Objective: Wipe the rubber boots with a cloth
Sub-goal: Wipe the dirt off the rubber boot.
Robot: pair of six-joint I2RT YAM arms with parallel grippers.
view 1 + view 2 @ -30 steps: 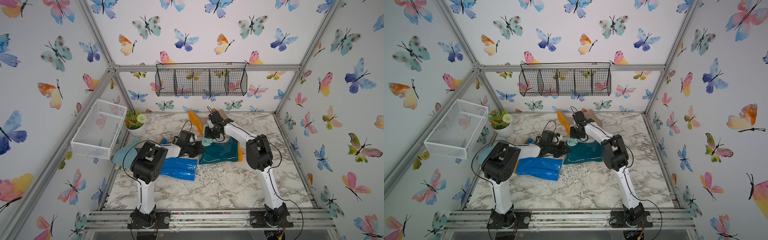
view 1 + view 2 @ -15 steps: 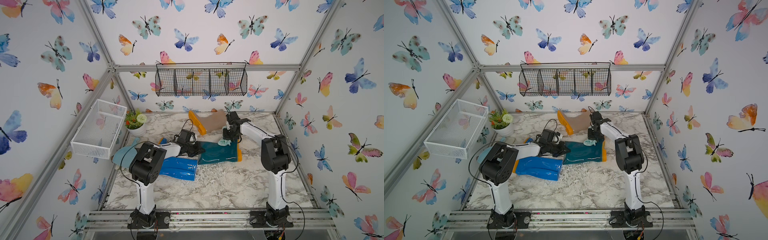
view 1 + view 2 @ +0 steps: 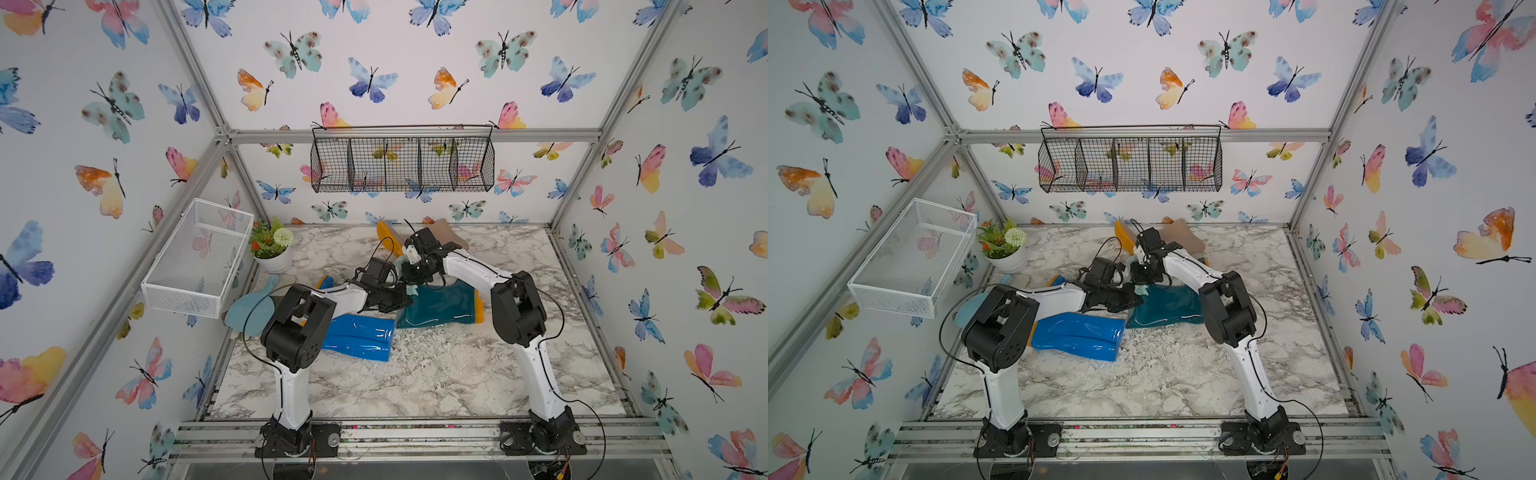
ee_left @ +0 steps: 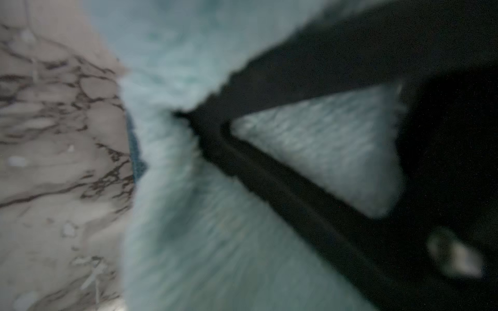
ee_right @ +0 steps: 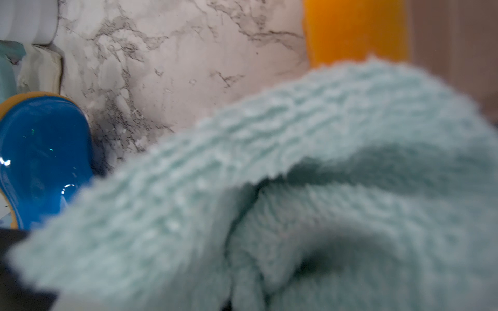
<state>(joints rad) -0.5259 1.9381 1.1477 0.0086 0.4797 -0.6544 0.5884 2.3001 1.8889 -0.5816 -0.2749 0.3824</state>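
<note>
At the open shaft end of the dark teal boot [image 3: 442,305], the right gripper [image 3: 417,277] clenches the cloth [image 5: 296,175] just beside the closed left gripper [image 3: 399,297], while the boot's length stretches away toward the right arm's side.

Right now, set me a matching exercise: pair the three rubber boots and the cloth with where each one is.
Things:
1. blue boot
2. dark teal boot
3. beige boot
4. cloth

Places:
A. by the back wall
B. bunched at a boot's open end
C. mid-table, on its side
D. nearest the front, on its side

Pairs: 1-D; 2-C; 3-A; 4-B
</note>
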